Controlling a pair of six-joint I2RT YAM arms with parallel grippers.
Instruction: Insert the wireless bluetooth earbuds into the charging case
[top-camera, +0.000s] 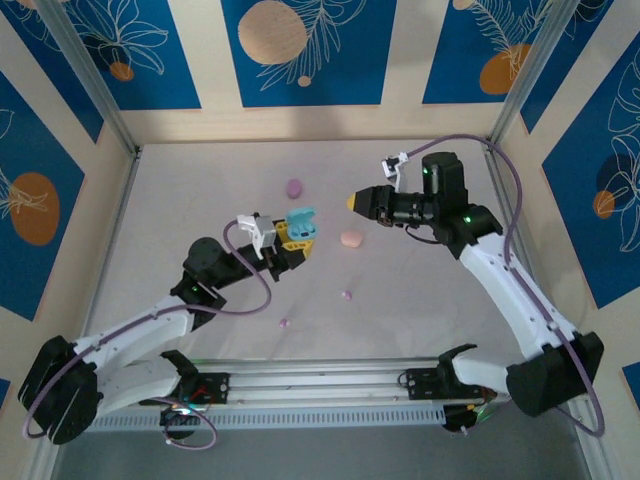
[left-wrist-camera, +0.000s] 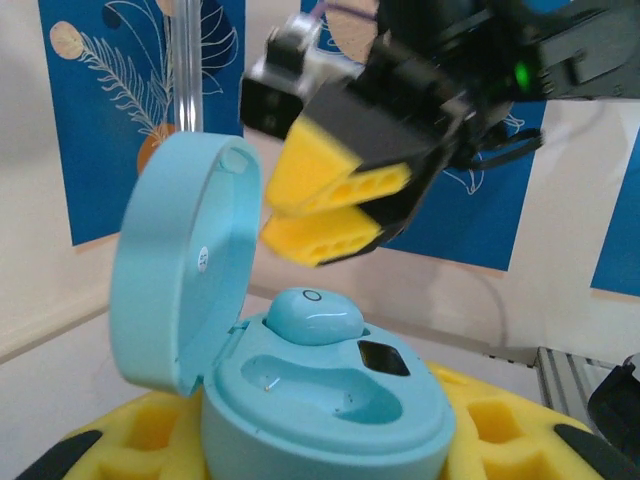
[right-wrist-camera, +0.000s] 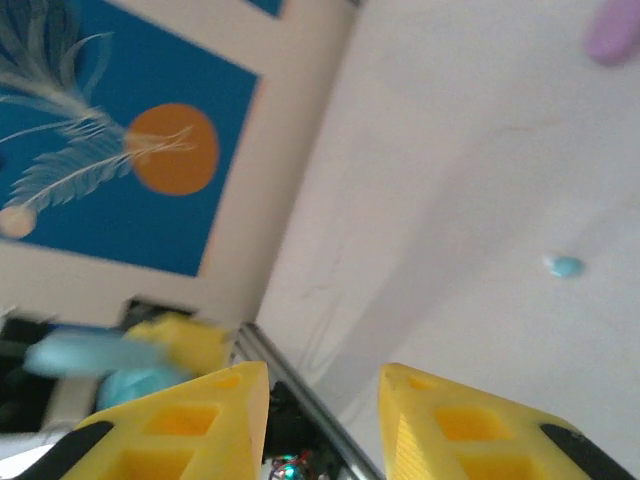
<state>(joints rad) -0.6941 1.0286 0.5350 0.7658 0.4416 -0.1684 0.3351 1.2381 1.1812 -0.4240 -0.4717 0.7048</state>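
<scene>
Two arms work over a pale table (top-camera: 400, 310). The left gripper (top-camera: 292, 243) is clamped around the base of a blue case (top-camera: 302, 224) and holds it up off the table with its lid (left-wrist-camera: 180, 270) swung open. The right gripper (top-camera: 353, 201) hangs just beside that case. Its yellow fingers are a little apart with nothing between them.

A purple case (top-camera: 294, 187) and a pink case (top-camera: 350, 240) lie closed on the table, well apart from each other. Inside the blue case one blue bud (left-wrist-camera: 312, 315) sits in its place, and the socket (left-wrist-camera: 320, 390) beside it is empty.

A loose blue bud (right-wrist-camera: 566, 266) lies on the table in the right wrist view, well away from the fingers. Two purple buds (top-camera: 346, 295) (top-camera: 284, 323) lie nearer the arm bases.

The blue pair looks half done. The right gripper likely needs to go down to the loose blue bud, pinch it lightly so it does not squirt out, and carry it to the empty socket while the left arm keeps the case level.
</scene>
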